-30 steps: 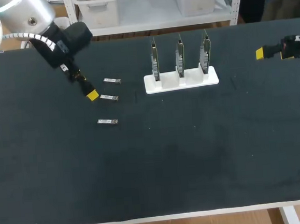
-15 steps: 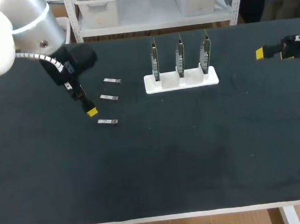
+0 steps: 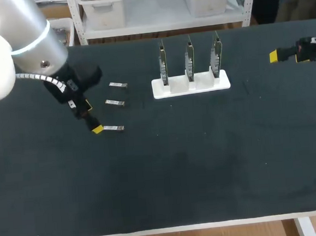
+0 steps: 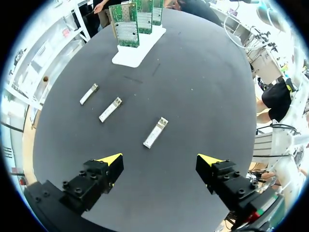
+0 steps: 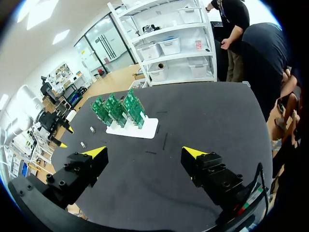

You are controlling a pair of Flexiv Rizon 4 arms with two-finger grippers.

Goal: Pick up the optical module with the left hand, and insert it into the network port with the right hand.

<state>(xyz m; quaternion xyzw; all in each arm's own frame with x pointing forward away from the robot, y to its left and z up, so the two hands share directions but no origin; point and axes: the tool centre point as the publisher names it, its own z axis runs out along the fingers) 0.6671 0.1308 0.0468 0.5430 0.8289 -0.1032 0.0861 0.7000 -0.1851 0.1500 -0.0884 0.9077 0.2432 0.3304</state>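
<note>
Three small silver optical modules lie in a row left of centre: far [image 3: 118, 85], middle [image 3: 114, 103] and near [image 3: 113, 128]. My left gripper [image 3: 93, 118] hovers open just left of the near module, holding nothing. From the left wrist, that module [image 4: 155, 132] lies on the mat ahead of the spread fingers of the left gripper [image 4: 159, 162], with the other two [image 4: 110, 109] [image 4: 89, 94] beyond. Three upright green network cards [image 3: 189, 61] stand in a white holder [image 3: 191, 85]. My right gripper [image 3: 276, 56] hangs open and empty at the far right; its wrist view shows the cards [image 5: 118, 108] far ahead.
A dark mat [image 3: 194, 159] covers the table out to its pale front edge [image 3: 167, 229]. The white holder [image 4: 137, 48] stands beyond the modules as seen from the left wrist. The right gripper [image 5: 145, 154] sits well above the mat near the right edge.
My left gripper has moved toward the front of the table, from beside the middle module to beside the near one. The right arm has stayed still.
</note>
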